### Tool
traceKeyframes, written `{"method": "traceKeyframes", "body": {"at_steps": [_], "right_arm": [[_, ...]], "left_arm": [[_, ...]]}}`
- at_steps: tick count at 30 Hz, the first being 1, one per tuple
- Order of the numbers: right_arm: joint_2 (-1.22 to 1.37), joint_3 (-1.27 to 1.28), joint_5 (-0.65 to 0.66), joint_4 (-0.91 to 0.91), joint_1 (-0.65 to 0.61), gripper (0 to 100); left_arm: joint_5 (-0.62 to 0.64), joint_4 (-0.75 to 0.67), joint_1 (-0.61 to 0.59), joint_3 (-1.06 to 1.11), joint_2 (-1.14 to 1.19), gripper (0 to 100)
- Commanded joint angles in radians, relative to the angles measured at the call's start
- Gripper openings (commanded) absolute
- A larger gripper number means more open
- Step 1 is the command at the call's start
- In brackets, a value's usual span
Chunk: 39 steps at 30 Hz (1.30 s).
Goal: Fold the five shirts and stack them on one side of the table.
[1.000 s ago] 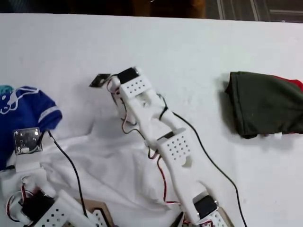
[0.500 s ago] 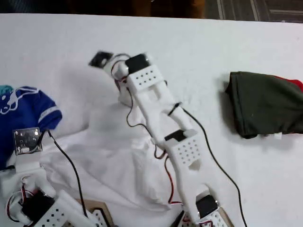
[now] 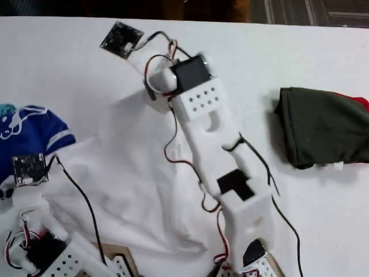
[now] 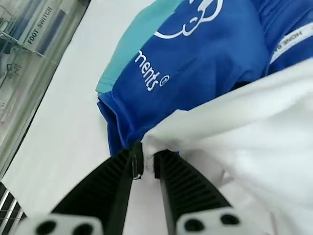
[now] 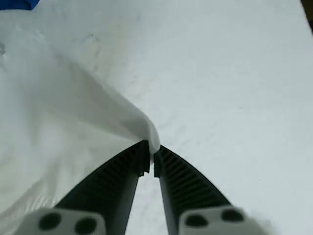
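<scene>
A white shirt [image 3: 132, 184] lies spread across the middle of the white table. My right gripper [image 5: 149, 157] is shut on one corner of the white shirt [image 5: 58, 112], held up over the far middle of the table; its arm [image 3: 202, 109] stretches across from the near edge. My left gripper [image 4: 145, 157] is shut on another edge of the white shirt [image 4: 244, 122], next to a blue shirt [image 4: 205, 63] with a teal collar and white print. That blue shirt [image 3: 29, 135] lies at the table's left side. A folded dark green shirt [image 3: 320, 127] rests on a red one [image 3: 358, 101] at the right.
The left arm's base [image 3: 52, 254] and wires sit at the near left edge. A black cable [image 3: 282, 213] runs along the right arm. Bare white table [image 3: 277, 52] stretches across the far side.
The right arm has swung away from me and lifted, pulling the white shirt's corner toward the far side and stretching the cloth out. The left arm has shifted slightly.
</scene>
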Motion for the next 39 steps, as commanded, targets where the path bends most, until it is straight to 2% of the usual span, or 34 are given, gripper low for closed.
{"method": "traceKeyframes", "body": {"at_steps": [1,5,10,12,15,18,21,29,33,39], "right_arm": [[-0.133,-0.035,-0.049,0.021,0.015,2.0],[-0.231,0.006,-0.112,0.021,0.007,2.0],[-0.378,0.133,-0.115,0.021,0.013,2.0],[-0.443,0.178,-0.115,0.019,0.015,2.0],[-0.544,0.245,-0.132,0.019,0.010,2.0],[-0.645,0.315,-0.222,0.019,0.007,2.0],[-0.763,0.407,-0.281,0.018,0.007,2.0],[-1.023,0.471,-0.284,0.016,0.019,2.0],[-1.087,0.470,-0.287,0.013,0.082,2.0],[-1.142,0.410,-0.359,-0.031,0.140,2.0]], "left_arm": [[0.005,-0.034,0.006,-0.056,-0.023,3],[0.005,-0.035,0.031,-0.125,-0.023,3],[0.008,-0.028,0.084,-0.214,-0.023,3],[0.054,-0.005,0.104,-0.254,-0.023,3],[0.133,0.146,0.160,-0.340,-0.021,3],[0.186,0.302,0.239,-0.438,-0.020,3],[0.265,0.377,0.276,-0.521,-0.020,3],[0.284,0.345,0.281,-0.650,-0.020,3],[0.319,0.342,0.281,-0.731,-0.020,3],[0.318,0.239,0.281,-0.802,-0.020,3]]}}
